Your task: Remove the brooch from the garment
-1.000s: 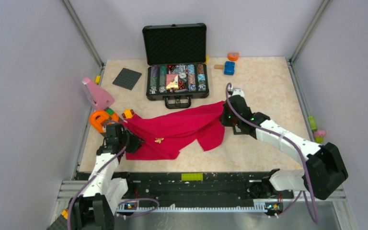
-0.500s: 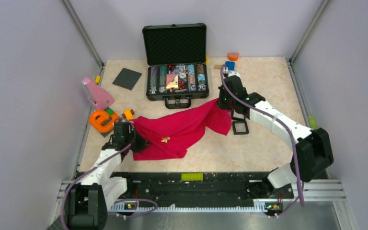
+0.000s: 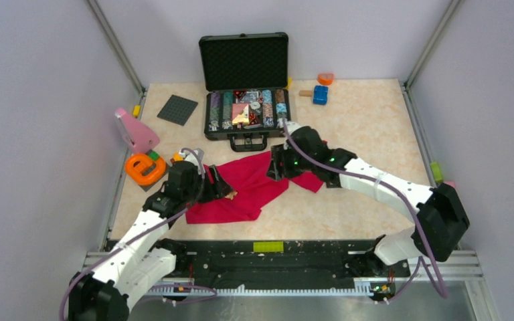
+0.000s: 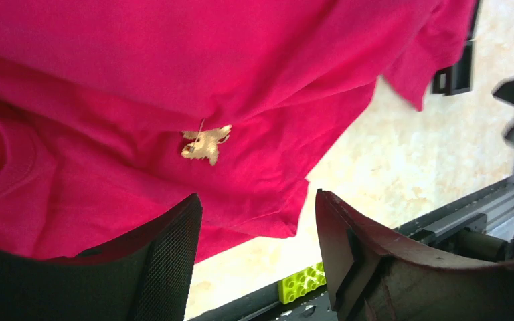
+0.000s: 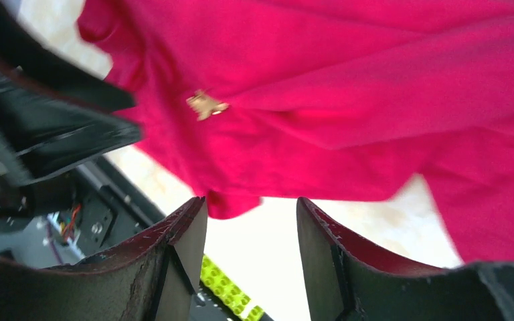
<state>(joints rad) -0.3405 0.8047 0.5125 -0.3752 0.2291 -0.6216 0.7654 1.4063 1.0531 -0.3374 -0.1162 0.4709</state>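
Note:
The crimson garment (image 3: 254, 186) lies crumpled on the table's near middle. The brooch (image 3: 231, 195), a tiny golden spiky ornament, sits pinned on the cloth near its left part; it also shows in the left wrist view as the brooch (image 4: 205, 143) and in the right wrist view as the brooch (image 5: 205, 105). My left gripper (image 3: 215, 182) hovers just left of the brooch, jaws open and empty (image 4: 258, 200). My right gripper (image 3: 276, 167) is over the garment's right half, open with nothing between its fingers (image 5: 251, 200). The garment (image 4: 174, 67) fills both wrist views (image 5: 375, 87).
An open black case (image 3: 246, 114) of chips stands behind the garment. An orange ring toy (image 3: 142, 167) and a pink piece (image 3: 136, 132) lie at the left, a dark baseplate (image 3: 177, 109) behind them. Blue block (image 3: 320, 94) and orange block (image 3: 325, 78) sit far back. A lime brick (image 3: 268, 247) rests on the front rail.
Both grippers let go of the cloth and opened. The left gripper moved right toward the brooch, the right gripper swung left over the garment, and the cloth slumped together.

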